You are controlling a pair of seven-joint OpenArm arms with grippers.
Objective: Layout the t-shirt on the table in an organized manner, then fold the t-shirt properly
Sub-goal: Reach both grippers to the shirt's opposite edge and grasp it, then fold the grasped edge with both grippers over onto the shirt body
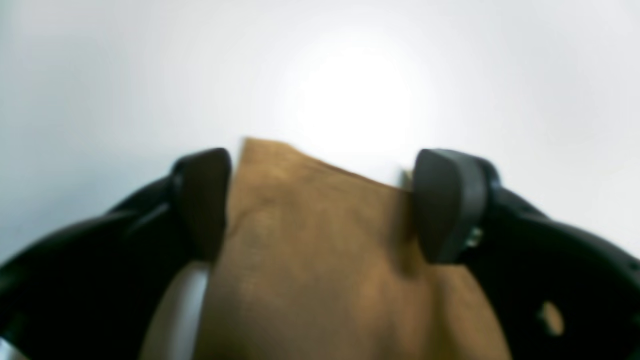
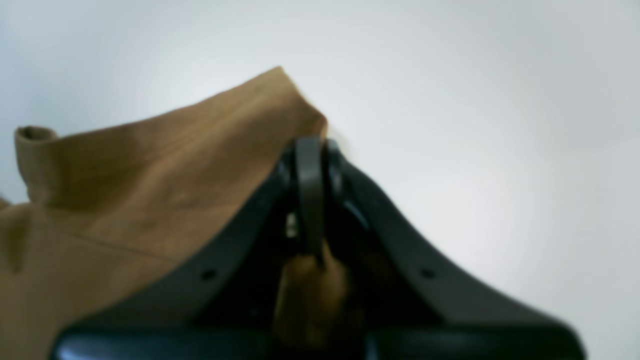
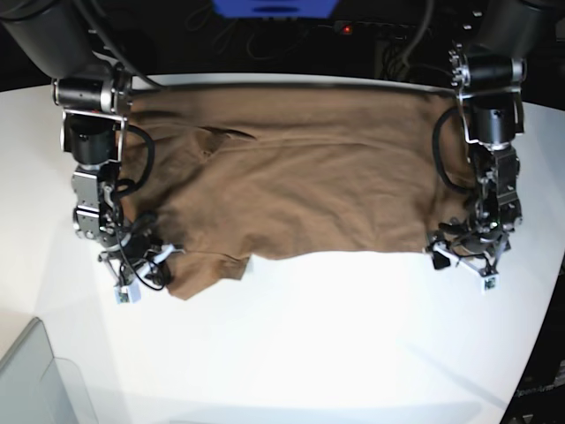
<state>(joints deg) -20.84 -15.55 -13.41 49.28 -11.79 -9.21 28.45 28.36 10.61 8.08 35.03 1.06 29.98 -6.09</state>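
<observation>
Right hand point(image 2: 310, 200): jaws clenched on a fold of the t-shirt point(image 2: 150, 190), with cloth bunched behind the pads and a corner peaking just beyond the fingertips. Left hand point(image 1: 320, 205): jaws spread apart, straddling a flap of the t-shirt point(image 1: 320, 260); cloth lies between the pads but is not pinched, so nothing is grasped on this side.

In the base view the t-shirt point(image 3: 291, 177) lies spread across the far half of the desk point(image 3: 335, 344), with the right hand point(image 3: 132, 274) and left hand point(image 3: 463, 252) at its two near corners. The near edge between the hands is uneven, and a rumpled lump sits just inboard of the right hand.

Judgement: the step in hand is taking both near corners before a pull or fold. To do it well, the left hand should close fully on the flap, taking both layers, before either arm moves. The two arms should then travel together, keeping the edge taut so the lump flattens out. A pull by the right hand alone would skew the cloth.
</observation>
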